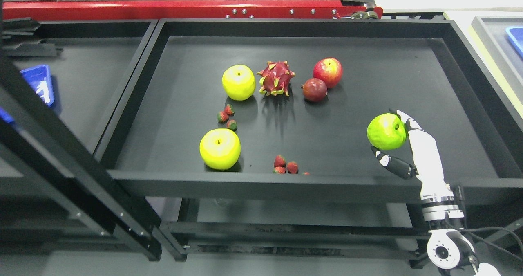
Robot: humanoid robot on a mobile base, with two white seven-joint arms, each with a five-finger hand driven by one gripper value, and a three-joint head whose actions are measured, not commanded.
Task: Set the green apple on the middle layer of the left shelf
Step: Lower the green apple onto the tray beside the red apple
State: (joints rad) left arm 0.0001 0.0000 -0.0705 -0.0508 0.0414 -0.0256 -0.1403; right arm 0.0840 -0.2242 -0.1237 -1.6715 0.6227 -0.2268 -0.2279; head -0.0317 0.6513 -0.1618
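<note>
A green apple [385, 131] sits in my right hand [394, 139] over the right part of the black tray [261, 184]. The white fingers [404, 118] curl over its right side and the dark thumb [392, 163] is under it, so the hand is shut on the apple. The arm rises from the lower right corner. A black shelf frame [69, 161] runs diagonally at the left, with a lower shelf surface [81, 75] behind it. My left arm does not show.
In the tray lie two yellow-green apples [238, 82] [220, 149], a dragon fruit [276, 78], a red apple [327, 72], a dark red fruit [315, 89] and several strawberries [226, 116] [285, 165]. A blue bin [41, 84] stands far left.
</note>
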